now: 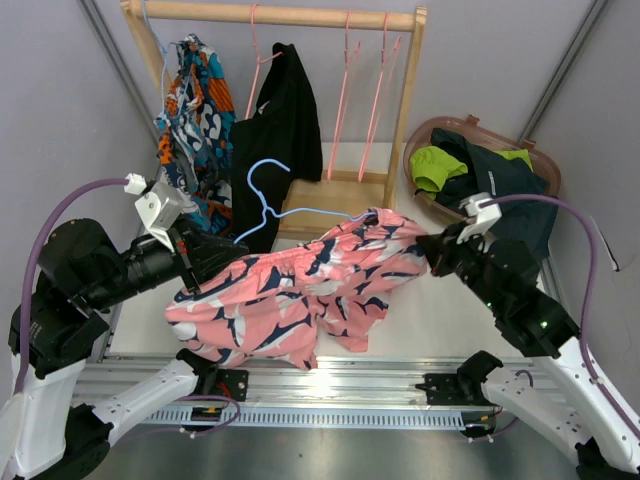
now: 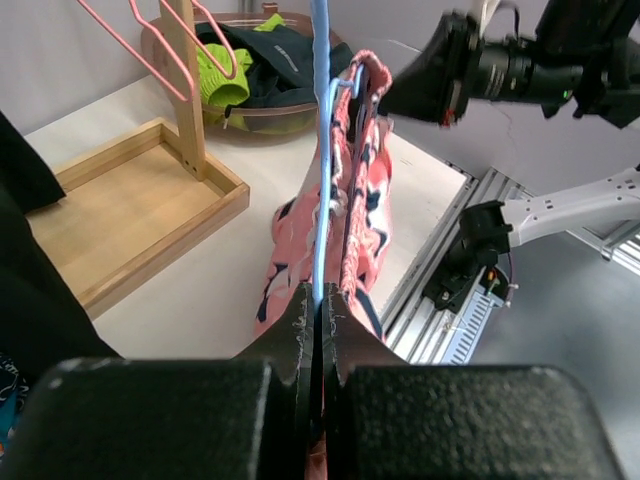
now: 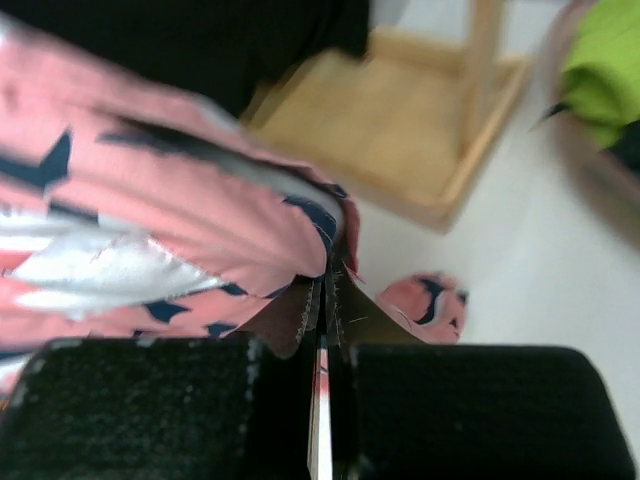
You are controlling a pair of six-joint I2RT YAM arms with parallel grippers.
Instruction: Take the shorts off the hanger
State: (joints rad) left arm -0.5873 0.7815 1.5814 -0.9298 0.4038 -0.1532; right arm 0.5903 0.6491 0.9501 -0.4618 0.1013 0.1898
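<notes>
The pink shorts with navy-and-white print hang between my two grippers over the table, still on a blue hanger. My left gripper is shut on the blue hanger's wire, with pink fabric beside it. My right gripper is shut on the waistband edge of the pink shorts. The black shorts and the blue-orange-white print shorts hang on the wooden rack. The lime green shorts and the dark charcoal shorts lie in the basket.
Two empty pink hangers hang on the rack's rail. The rack's wooden base tray sits behind the pink shorts. The basket stands at the back right. A metal rail runs along the near table edge.
</notes>
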